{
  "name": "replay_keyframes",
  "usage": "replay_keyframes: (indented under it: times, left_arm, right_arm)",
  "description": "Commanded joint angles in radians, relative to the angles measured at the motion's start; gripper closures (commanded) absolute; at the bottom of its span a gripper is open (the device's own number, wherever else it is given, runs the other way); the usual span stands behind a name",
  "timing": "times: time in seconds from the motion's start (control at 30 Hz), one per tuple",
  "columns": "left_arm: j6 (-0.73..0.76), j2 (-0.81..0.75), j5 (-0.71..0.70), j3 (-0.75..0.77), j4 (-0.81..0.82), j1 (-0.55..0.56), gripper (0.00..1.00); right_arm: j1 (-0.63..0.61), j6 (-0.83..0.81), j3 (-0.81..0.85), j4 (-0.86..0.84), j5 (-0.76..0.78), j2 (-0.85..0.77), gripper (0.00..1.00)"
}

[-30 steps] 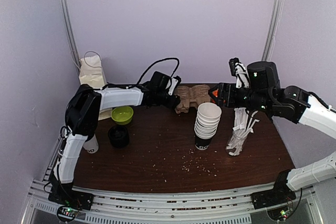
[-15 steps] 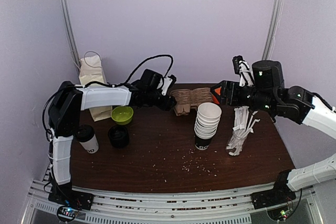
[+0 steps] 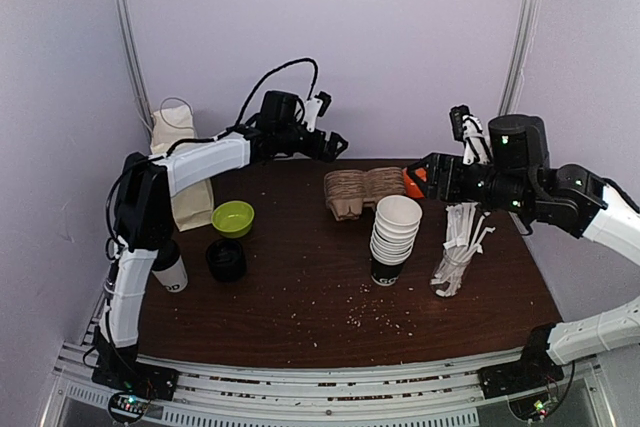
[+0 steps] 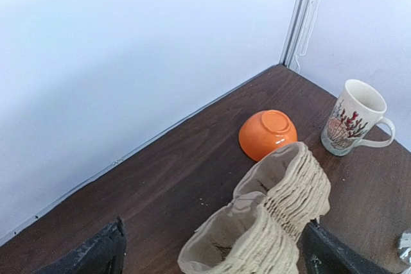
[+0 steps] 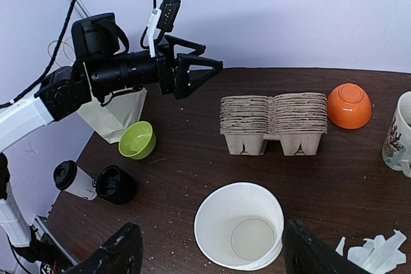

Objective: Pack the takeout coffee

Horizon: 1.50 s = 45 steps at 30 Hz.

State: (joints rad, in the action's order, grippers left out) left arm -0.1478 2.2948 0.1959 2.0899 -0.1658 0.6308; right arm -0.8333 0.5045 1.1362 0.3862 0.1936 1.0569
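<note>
- The takeout coffee point(image 3: 168, 269) stood at the left edge of the desk point(image 3: 300, 297), in the lower left of the overhead view. It was just beside the short black stack of lids point(image 3: 226, 260) and partly hidden by the left arm's lower link.
- The left hand point(image 3: 338, 145) hung high at upper centre, well apart from the cup, with its fingers spread and nothing between them.
- The right hand point(image 3: 412, 177) hovered at right of centre, above the stack of pulp carriers point(image 3: 360, 192) and the tall stack of lidless cups point(image 3: 395, 237). Its fingers were spread too, and empty.
- Judged from its look, the cup would be light, with a thin paper wall that dents under a hard squeeze. Whether it held liquid could not be told.
- The smooth wall looked likely to slip, and the press-fit lid could pop if pinched at the rim.
- The best hold seemed to be across the middle of the wall, below the lid, with the cup kept upright.
- The paper bag point(image 3: 175, 147) stood against the back wall at upper left, beyond the green bowl point(image 3: 232, 218).
</note>
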Motion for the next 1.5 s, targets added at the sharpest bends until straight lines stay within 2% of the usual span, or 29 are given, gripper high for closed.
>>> replay_keyframes:
  times: [0.0, 0.23, 0.53, 0.67, 0.77, 0.87, 1.13, 1.47]
  left_arm:
    - [0.112, 0.102, 0.159, 0.093, -0.01, -0.012, 0.02]
    - [0.213, 0.194, 0.24, 0.151, -0.006, -0.011, 0.02]
    - [0.246, 0.248, 0.287, 0.167, -0.033, -0.007, 0.03]
    - [0.256, 0.237, 0.306, 0.129, -0.057, -0.003, 0.18]
    - [0.254, 0.196, 0.297, 0.058, -0.052, -0.003, 0.39]
    - [0.251, 0.143, 0.276, -0.028, -0.032, -0.003, 0.52]
    - [0.236, -0.009, 0.196, -0.249, 0.005, -0.003, 0.72]
    - [0.119, -0.202, 0.184, -0.538, 0.02, 0.026, 0.75]
  right_arm:
    - [0.006, 0.005, 0.023, 0.058, 0.013, -0.017, 0.23]
    - [0.006, 0.019, 0.033, 0.106, 0.021, -0.031, 0.23]
    - [0.006, 0.042, 0.031, 0.11, 0.024, -0.033, 0.23]
    - [0.006, 0.044, 0.033, 0.097, 0.021, -0.022, 0.23]
    - [0.007, 0.043, 0.03, 0.087, 0.016, -0.018, 0.23]
    - [0.006, 0.042, 0.021, 0.071, 0.013, -0.018, 0.23]
    - [0.007, 0.036, -0.009, 0.021, -0.011, -0.02, 0.23]
    - [0.009, 0.032, -0.052, -0.042, -0.046, -0.034, 0.23]
